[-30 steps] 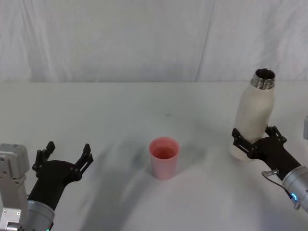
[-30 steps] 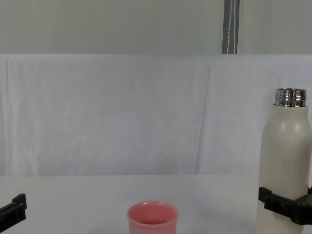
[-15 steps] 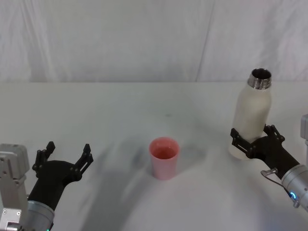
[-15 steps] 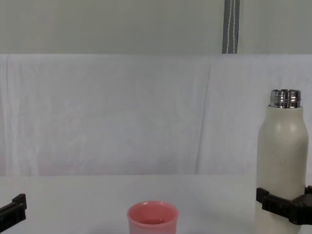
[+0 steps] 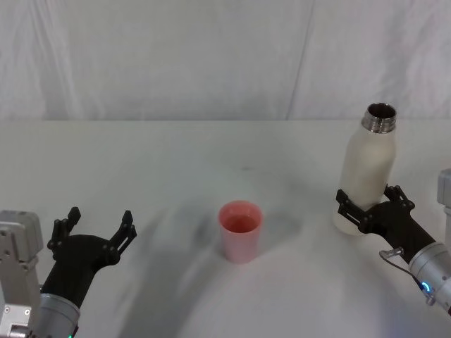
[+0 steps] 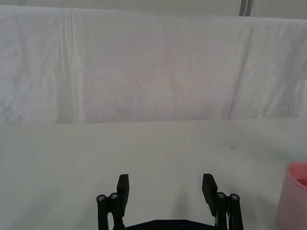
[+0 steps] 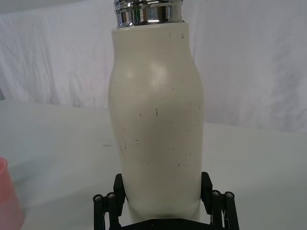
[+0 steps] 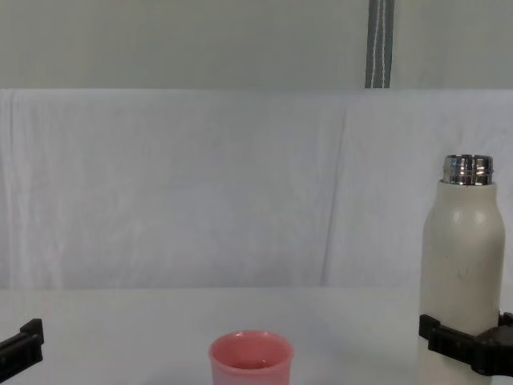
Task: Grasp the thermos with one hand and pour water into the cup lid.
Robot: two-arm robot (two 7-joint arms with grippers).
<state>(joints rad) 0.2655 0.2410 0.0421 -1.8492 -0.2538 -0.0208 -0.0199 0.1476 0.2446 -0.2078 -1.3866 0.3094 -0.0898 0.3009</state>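
Right gripper (image 5: 368, 205) clasps the upright thermos (image 5: 368, 167) low down.

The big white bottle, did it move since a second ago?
Yes. The right gripper, still clamped on the thermos, has brought it lower and a little toward the cup lid. The cup lid stayed put, and the left gripper stayed open at the table's near left.

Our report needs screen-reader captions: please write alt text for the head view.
The right gripper clasps the lower body of the upright, uncapped thermos at the table's right side. The pink cup lid stands at centre; the left gripper waits open, near left.
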